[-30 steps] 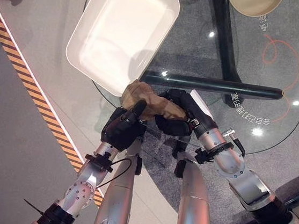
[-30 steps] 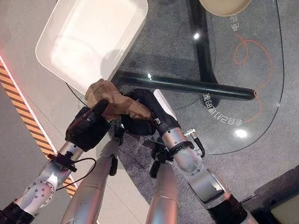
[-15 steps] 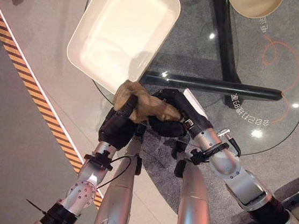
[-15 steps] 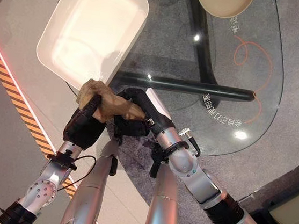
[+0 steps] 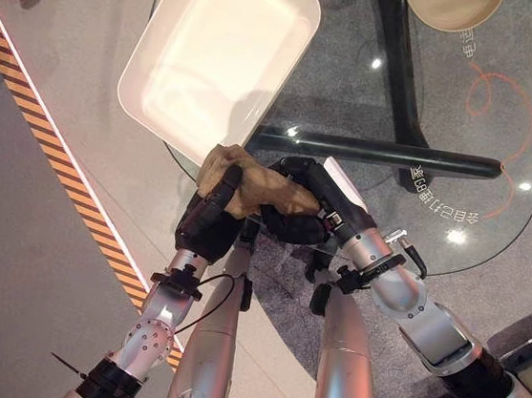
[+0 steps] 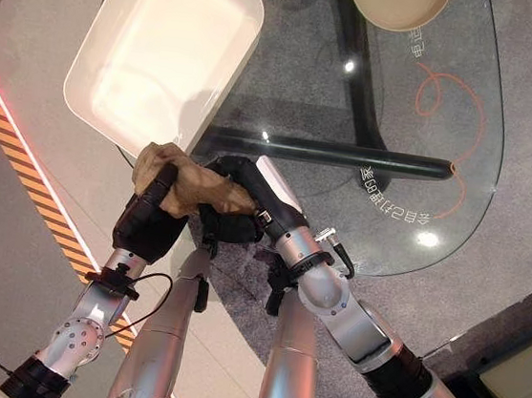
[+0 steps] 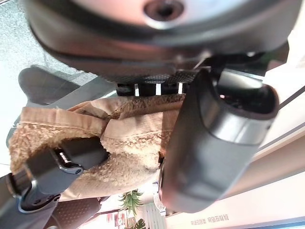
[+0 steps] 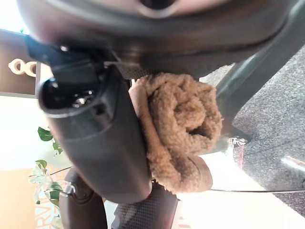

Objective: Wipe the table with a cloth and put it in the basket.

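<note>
Cloth: a crumpled tan fleecy cloth (image 5: 249,183) is held between the two hands at the near edge of the table, just beside the near corner of the basket. It is bunched into a roll, as the right wrist view shows (image 8: 178,126).

Left hand: the dark left hand (image 5: 208,219) comes up from below the cloth. Its fingers and thumb curl round the cloth's left end, and one dark finger (image 7: 52,169) presses into the fleece in the left wrist view.

Right hand: the dark right hand (image 5: 306,204), with a white cover on its back, lies over the cloth's right part. Its thumb and fingers close on the rolled cloth, so both hands grip the same piece.

Basket: a white, shallow rectangular plastic basket (image 5: 168,49) sits tilted across the far left corner of the table, partly overhanging the edge. The cloth lies outside it, close to its near rim.

Table: a rounded clear glass table (image 5: 527,142) on a black tubular frame (image 5: 386,155), with orange looping marks toward its right side.

Other things: a beige round bowl (image 5: 452,4) stands at the far edge of the table, well apart from the hands. A black-and-orange striped line (image 5: 58,171) runs across the grey floor on the left.
</note>
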You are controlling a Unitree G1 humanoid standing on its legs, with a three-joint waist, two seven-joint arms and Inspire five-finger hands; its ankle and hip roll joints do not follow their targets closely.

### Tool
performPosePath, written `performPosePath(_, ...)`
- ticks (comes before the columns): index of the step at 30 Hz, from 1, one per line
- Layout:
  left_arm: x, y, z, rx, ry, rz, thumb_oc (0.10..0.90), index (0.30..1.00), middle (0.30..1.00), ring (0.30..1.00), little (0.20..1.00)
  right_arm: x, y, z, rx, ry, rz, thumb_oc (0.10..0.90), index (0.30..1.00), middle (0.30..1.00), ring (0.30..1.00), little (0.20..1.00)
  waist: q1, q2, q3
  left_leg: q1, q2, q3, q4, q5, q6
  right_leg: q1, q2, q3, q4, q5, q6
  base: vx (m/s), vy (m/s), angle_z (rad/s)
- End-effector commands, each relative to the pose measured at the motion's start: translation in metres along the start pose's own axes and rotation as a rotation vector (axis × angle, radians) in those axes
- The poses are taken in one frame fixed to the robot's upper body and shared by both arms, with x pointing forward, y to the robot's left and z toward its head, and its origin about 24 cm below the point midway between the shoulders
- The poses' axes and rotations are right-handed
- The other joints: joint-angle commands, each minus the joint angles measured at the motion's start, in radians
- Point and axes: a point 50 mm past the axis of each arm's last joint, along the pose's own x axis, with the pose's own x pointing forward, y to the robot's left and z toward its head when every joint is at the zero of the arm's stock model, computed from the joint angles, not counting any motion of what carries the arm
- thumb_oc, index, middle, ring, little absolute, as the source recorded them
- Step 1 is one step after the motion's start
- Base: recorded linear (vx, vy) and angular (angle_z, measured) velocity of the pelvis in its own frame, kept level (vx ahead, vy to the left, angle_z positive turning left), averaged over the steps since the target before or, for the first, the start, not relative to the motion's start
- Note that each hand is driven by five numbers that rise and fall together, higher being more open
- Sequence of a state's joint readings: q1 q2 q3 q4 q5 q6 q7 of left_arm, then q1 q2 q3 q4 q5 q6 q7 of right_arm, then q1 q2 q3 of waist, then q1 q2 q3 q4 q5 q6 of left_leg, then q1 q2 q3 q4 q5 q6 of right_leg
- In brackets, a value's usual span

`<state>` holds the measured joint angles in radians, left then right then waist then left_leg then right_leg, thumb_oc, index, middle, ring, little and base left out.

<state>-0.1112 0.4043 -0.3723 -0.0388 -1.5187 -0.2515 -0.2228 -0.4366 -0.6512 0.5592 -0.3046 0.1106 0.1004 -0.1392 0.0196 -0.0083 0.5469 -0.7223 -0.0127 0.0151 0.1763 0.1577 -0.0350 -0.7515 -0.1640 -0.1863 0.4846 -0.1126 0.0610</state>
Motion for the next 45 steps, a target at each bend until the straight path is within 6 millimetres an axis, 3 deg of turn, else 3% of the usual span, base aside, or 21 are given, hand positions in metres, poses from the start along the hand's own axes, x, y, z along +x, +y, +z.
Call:
performPosePath(1, 0.007, -0.059, -0.005, -0.098, -0.021, -0.342, 0.100, 0.300, 0.300, 0.300, 0.200, 0.001, 0.003, 0.040, 0.057, -0.224, -0.037, 0.800, 0.900, 0.900, 0.900, 0.900, -0.001, -0.003, -0.027, -0.008, -0.049, 0.126, 0.166, -0.198, 0.040, 0.006, 0.070, -0.021, -0.175, 0.137, 0.025, 0.00, 0.000, 0.00)
performPosePath(11, 0.006, -0.057, -0.001, -0.082, -0.046, -0.327, 0.100, 0.300, 0.300, 0.300, 0.200, -0.005, -0.015, 0.035, 0.045, -0.211, -0.201, 0.800, 0.900, 0.900, 0.900, 0.900, -0.011, -0.005, -0.027, -0.006, -0.045, 0.130, 0.165, -0.203, 0.043, 0.002, 0.074, -0.012, -0.166, 0.135, 0.027, 0.00, 0.000, 0.00)
performPosePath(18, 0.002, -0.053, 0.007, -0.025, -0.095, -0.325, 0.100, 0.300, 0.300, 0.300, 0.200, -0.015, -0.028, 0.022, 0.031, -0.143, -0.305, 0.800, 0.900, 0.900, 0.900, 0.900, -0.021, -0.006, -0.027, -0.010, -0.040, 0.136, 0.169, -0.207, 0.042, -0.007, 0.076, -0.007, -0.159, 0.132, 0.029, 0.00, 0.000, 0.00)
performPosePath(21, 0.000, -0.052, 0.013, 0.029, -0.130, -0.335, 0.100, 0.300, 0.300, 0.300, 0.200, -0.021, -0.030, 0.014, 0.048, -0.109, -0.335, 0.800, 0.900, 0.900, 0.900, 0.900, -0.026, -0.007, -0.027, -0.008, -0.037, 0.139, 0.170, -0.210, 0.042, -0.007, 0.077, -0.004, -0.155, 0.130, 0.029, 0.03, 0.007, 0.00)
performPosePath(22, -0.003, -0.050, 0.016, 0.053, -0.144, -0.323, 0.100, 0.300, 0.300, 0.300, 0.200, -0.025, -0.028, 0.009, 0.062, -0.079, -0.344, 0.800, 0.900, 0.900, 0.900, 0.900, -0.026, -0.005, -0.027, 0.024, -0.035, 0.133, 0.179, -0.243, 0.036, 0.022, 0.082, 0.003, -0.141, 0.098, 0.037, 0.08, 0.023, -0.01)
performPosePath(24, 0.000, -0.054, 0.022, 0.089, -0.168, -0.347, 0.100, 0.300, 0.300, 0.300, 0.200, -0.026, -0.033, 0.009, 0.061, -0.081, -0.361, 0.800, 0.900, 0.900, 0.900, 0.900, -0.030, -0.006, -0.027, -0.008, -0.037, 0.141, 0.173, -0.211, 0.041, -0.008, 0.080, 0.000, -0.150, 0.127, 0.029, 0.01, 0.016, -0.02)
performPosePath(25, -0.003, -0.052, 0.025, 0.106, -0.180, -0.340, 0.100, 0.300, 0.300, 0.300, 0.200, -0.030, -0.033, 0.003, 0.071, -0.052, -0.366, 0.800, 0.900, 0.900, 0.900, 0.900, -0.030, -0.002, -0.027, 0.024, -0.035, 0.134, 0.181, -0.243, 0.035, 0.020, 0.084, 0.007, -0.136, 0.094, 0.037, 0.01, 0.041, -0.03)
performPosePath(34, -0.006, -0.057, 0.047, 0.214, -0.295, -0.363, 0.100, 0.300, 0.300, 0.300, 0.200, -0.047, -0.039, -0.008, 0.059, 0.004, -0.435, 0.800, 0.900, 0.900, 0.900, 0.900, -0.042, 0.011, -0.027, 0.014, -0.031, 0.141, 0.193, -0.247, 0.033, 0.003, 0.090, 0.027, -0.115, 0.079, 0.033, 0.02, 0.044, -0.07)
performPosePath(45, -0.004, -0.081, 0.082, 0.403, -0.488, -0.418, 0.100, 0.300, 0.300, 0.300, 0.200, -0.046, -0.033, -0.014, 0.053, 0.074, -0.364, 0.800, 0.900, 0.900, 0.900, 0.900, -0.044, 0.026, -0.027, 0.006, -0.031, 0.139, 0.204, -0.249, 0.031, -0.013, 0.098, 0.048, -0.090, 0.063, 0.028, 0.01, 0.042, -0.04)
